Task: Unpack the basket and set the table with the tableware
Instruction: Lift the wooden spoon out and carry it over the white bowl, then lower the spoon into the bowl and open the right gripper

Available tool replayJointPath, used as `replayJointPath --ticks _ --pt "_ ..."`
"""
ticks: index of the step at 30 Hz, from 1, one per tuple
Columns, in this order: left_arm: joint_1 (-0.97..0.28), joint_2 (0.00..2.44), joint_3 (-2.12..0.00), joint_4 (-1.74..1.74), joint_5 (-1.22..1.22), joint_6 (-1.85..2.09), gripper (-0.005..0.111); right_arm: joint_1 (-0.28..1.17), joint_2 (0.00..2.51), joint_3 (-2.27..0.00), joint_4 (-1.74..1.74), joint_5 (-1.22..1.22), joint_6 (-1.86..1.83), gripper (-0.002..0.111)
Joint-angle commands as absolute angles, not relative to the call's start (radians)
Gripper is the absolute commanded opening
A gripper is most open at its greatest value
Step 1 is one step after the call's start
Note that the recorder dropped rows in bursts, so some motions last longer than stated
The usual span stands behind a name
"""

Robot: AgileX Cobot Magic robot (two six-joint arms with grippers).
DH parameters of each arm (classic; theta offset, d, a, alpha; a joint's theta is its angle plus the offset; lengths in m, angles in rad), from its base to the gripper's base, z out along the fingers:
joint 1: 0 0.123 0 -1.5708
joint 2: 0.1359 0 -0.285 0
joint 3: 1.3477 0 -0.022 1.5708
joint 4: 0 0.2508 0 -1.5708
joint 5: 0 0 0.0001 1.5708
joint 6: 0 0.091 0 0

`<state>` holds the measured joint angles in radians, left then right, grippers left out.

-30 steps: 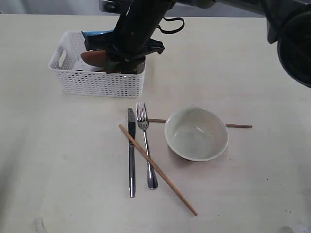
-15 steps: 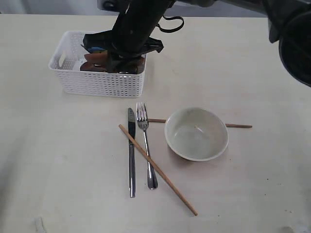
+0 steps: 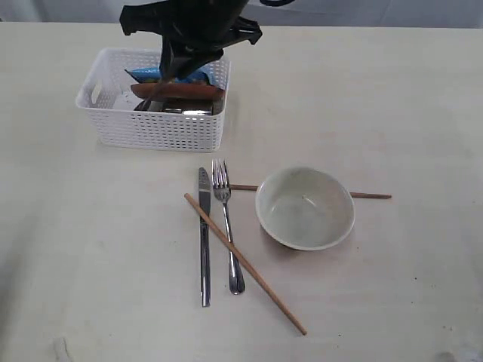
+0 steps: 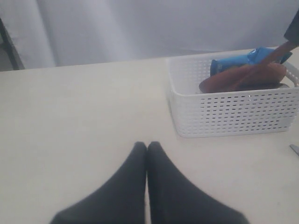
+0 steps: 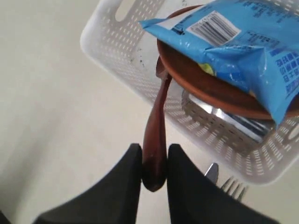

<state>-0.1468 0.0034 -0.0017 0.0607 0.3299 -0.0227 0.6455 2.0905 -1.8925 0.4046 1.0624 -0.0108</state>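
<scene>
Right gripper (image 5: pixel 155 156) pinching a dark red-brown spoon (image 5: pixel 158 116) over the white perforated plastic basket (image 5: pixel 133 63).
Its jaws are narrow on the spoon's handle end. The spoon's other end reaches over the basket rim beside a round brown wooden plate (image 5: pixel 201 88) lying inside. On the plate rests a blue crinkly snack packet (image 5: pixel 243 51) with a barcode and white print too small to read. A shiny steel piece (image 5: pixel 233 122) shows beneath the plate. The basket sits near the back edge of the pale cream surface (image 3: pixel 90 241). Toward the middle lie an off-white bowl (image 3: pixel 305 207), a steel knife (image 3: pixel 204 241), a steel fork (image 3: pixel 226 226) and two wooden chopsticks (image 3: pixel 245 264). The left gripper (image 4: pixel 146 149), jaws pressed together on nothing, is over bare surface beside the basket.
</scene>
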Motion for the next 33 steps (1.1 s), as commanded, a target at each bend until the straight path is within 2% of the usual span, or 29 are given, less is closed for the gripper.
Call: replayJointPath --ticks 1,17,28,33 --pt "-0.153 0.0 0.0 0.056 0.32 -0.022 0.0 0.641 2.031 -1.896 0.4 1.128 -0.042 0.0" --pt "-0.153 0.0 0.0 0.056 0.32 -0.022 0.0 0.641 1.767 -1.856 0.272 1.221 -0.054 0.0" --pt "-0.153 0.0 0.0 0.056 0.32 -0.022 0.0 0.641 1.302 -1.281 0.118 1.221 -0.005 0.0" --pt "-0.153 0.0 0.0 0.056 0.32 -0.022 0.0 0.641 1.212 -1.11 0.045 1.221 0.032 0.0"
